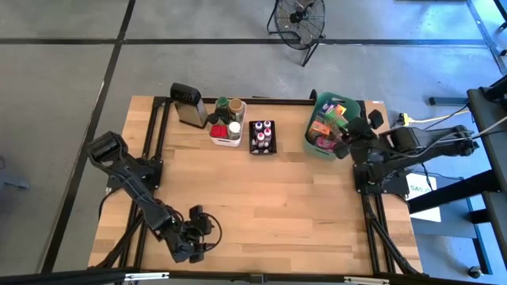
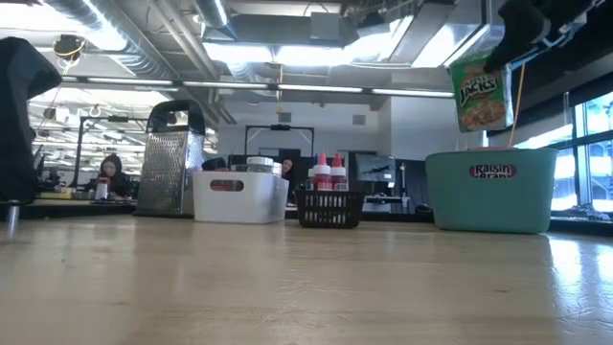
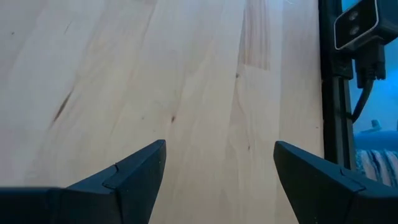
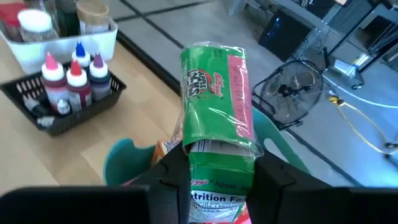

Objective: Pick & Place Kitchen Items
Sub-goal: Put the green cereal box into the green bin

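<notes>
1. The right gripper (image 4: 214,171) holds a small green cereal box (image 4: 216,93), its fingers pinched on the box's upper end. The box hangs in the air above the teal bin (image 2: 490,189) at the table's back right.
2. Writing on the box: the low view shows "Jacks" in yellow letters on the green front; the right wrist view shows "Apple" and "Nutrition F…" on the white end panel near the fingers. One side is pink-red, and clear film wraps the box.
3. The teal bin shows a label through its wall reading "Raisin Bran". From above, more packets (image 1: 323,127) in orange, green and pink fill it; their print is too small to read.
4. Left of the teal bin stands a black basket (image 1: 262,137) with small bottles (image 4: 73,78), white-bodied with red, blue and purple caps. No text is legible on them.
5. Just left of that is a white bin (image 1: 227,123) with lidded jars (image 1: 234,106); their labels are not readable.
6. A metal grater (image 2: 173,158) with a black top stands at the far left of this row.
7. The left gripper (image 3: 219,165) sits low over bare wood at the table's front left, fingers spread wide, holding nothing.
8. A fan (image 1: 299,17) stands on the floor beyond the table. People sit at desks in the room behind.
</notes>
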### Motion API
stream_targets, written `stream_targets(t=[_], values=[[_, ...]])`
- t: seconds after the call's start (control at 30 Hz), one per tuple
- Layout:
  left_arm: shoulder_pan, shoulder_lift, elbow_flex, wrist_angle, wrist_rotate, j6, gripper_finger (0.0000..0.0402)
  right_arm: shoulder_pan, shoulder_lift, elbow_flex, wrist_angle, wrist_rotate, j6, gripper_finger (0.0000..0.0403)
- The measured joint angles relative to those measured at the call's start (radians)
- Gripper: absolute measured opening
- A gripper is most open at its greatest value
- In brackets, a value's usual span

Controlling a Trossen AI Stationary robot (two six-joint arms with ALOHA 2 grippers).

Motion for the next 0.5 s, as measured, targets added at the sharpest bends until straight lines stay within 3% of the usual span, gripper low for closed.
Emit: stream_targets(t=[0.37,0.5], values=[[0.054,0.000,0.000,0.003,0.001,-0.025,0.0293,-0.153,-0.086,-0.183,0.304,-0.006,-0.239,0.0108],[0.057,0.001,0.000,0.003,0.006,-0.025,0.0293,-0.224,-0.086,-0.225,0.396,-0.064,-0.306,0.0108]])
